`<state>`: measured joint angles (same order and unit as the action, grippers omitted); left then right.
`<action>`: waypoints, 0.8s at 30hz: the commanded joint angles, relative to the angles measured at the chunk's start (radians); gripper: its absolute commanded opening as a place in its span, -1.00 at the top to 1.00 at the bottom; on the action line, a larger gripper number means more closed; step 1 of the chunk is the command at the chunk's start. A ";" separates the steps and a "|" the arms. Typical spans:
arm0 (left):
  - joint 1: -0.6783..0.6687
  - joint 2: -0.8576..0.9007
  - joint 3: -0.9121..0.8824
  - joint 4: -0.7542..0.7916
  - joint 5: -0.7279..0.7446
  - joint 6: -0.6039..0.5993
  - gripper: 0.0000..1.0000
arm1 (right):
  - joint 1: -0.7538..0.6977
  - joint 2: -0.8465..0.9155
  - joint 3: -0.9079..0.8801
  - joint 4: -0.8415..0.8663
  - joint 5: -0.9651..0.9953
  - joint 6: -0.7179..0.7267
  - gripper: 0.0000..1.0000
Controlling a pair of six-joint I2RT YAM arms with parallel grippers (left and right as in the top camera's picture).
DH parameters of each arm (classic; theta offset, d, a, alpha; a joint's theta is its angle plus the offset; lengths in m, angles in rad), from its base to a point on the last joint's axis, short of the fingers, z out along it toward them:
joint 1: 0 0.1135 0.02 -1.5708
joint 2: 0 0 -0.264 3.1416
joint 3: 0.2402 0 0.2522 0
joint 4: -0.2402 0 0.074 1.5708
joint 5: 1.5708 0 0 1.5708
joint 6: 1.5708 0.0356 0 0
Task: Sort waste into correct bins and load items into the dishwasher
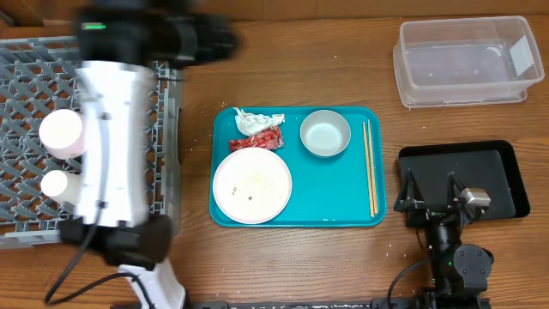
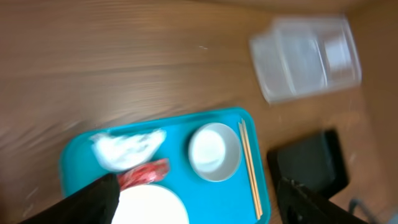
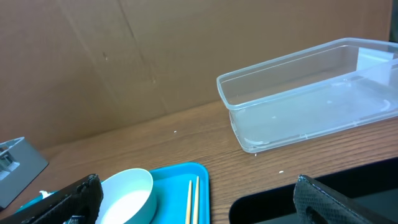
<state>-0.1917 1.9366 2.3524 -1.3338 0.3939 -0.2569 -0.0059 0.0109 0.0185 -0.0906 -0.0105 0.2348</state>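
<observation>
A teal tray (image 1: pixel 343 202) holds a crumpled white napkin (image 1: pixel 257 121), a red wrapper (image 1: pixel 256 141), a large white plate (image 1: pixel 251 185) with a few rice grains, a pale bowl (image 1: pixel 325 135) and chopsticks (image 1: pixel 370 168). My left gripper (image 1: pixel 210 39) is blurred, above the table beyond the tray's far left corner. In the left wrist view it (image 2: pixel 199 208) is open and empty, looking down on the napkin (image 2: pixel 127 149), wrapper (image 2: pixel 144 173) and bowl (image 2: pixel 214 151). My right gripper (image 1: pixel 436 193) is open and empty over the black tray (image 1: pixel 502 172). A pink cup (image 1: pixel 62 135) and a small white cup (image 1: pixel 55 184) sit in the grey dish rack (image 1: pixel 21 94).
The clear tub (image 1: pixel 467 60) stands at the back right and also shows in the right wrist view (image 3: pixel 311 93). My left arm (image 1: pixel 116 146) stretches over the rack's right side. Bare wood lies between the tray and the tub.
</observation>
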 commanded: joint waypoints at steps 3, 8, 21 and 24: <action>-0.309 0.109 0.012 0.033 -0.307 0.189 -0.71 | -0.003 -0.008 -0.010 0.006 0.010 -0.003 -0.99; -0.460 0.253 0.012 0.022 -0.404 0.288 -0.57 | -0.003 -0.008 -0.010 0.006 0.010 -0.003 -1.00; -0.546 0.468 0.012 0.022 -0.390 0.286 -0.15 | -0.003 -0.008 -0.010 0.006 0.010 -0.003 -1.00; -0.548 0.484 0.011 0.022 -0.331 0.286 -0.15 | -0.003 -0.008 -0.010 0.006 0.010 -0.003 -1.00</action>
<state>-0.7319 2.3966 2.3531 -1.3117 0.0010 0.0113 -0.0059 0.0109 0.0185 -0.0902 -0.0105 0.2352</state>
